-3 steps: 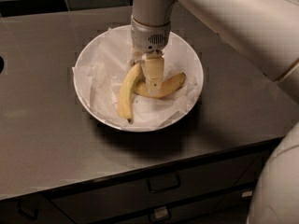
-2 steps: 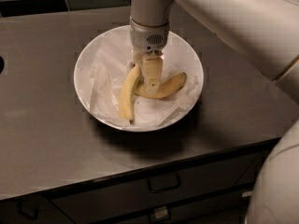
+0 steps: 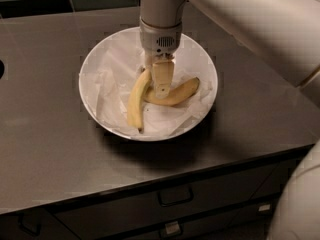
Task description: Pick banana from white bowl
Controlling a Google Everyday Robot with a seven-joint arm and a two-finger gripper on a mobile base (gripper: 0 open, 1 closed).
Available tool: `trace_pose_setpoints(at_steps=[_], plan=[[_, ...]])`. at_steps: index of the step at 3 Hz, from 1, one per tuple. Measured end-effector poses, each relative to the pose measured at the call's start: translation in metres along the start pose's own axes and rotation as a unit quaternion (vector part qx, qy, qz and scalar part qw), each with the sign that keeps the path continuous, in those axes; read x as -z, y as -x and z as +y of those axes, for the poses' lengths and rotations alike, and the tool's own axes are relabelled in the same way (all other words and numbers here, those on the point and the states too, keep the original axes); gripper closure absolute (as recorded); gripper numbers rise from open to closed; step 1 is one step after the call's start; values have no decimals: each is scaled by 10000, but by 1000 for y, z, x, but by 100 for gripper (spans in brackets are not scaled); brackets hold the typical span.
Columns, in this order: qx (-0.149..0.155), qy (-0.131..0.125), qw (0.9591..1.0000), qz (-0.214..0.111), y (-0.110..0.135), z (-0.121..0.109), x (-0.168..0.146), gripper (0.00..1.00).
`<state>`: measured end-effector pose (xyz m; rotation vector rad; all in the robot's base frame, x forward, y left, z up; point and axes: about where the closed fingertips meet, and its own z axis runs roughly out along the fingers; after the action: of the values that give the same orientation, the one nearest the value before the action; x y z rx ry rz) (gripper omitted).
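Note:
The white bowl [image 3: 95, 64] is wide and shallow, lined with crumpled white paper, and stands on the dark counter. Two bananas lie in it in a V. The banana [image 3: 134, 106] is the longer, paler one on the left, running from the bowl's middle down toward its front rim. A shorter, deeper-yellow banana [image 3: 180, 93] lies to its right. My gripper [image 3: 157, 86] hangs straight down into the bowl from the white arm. It sits where the right banana's left end meets the pale banana's side, against the pale banana's upper end, and hides that end.
The bowl stands on a dark grey counter [image 3: 45, 134] with drawers [image 3: 175, 196] below its front edge. My white arm [image 3: 250, 19] crosses the upper right. A white rounded body part [image 3: 300, 204] fills the lower right corner.

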<state>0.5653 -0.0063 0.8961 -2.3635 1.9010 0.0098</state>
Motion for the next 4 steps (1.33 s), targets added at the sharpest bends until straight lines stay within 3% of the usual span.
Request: trace_pose_setpoints(at_steps=[4], plan=[[-255, 11, 9996, -87, 8, -5, -4, 33]])
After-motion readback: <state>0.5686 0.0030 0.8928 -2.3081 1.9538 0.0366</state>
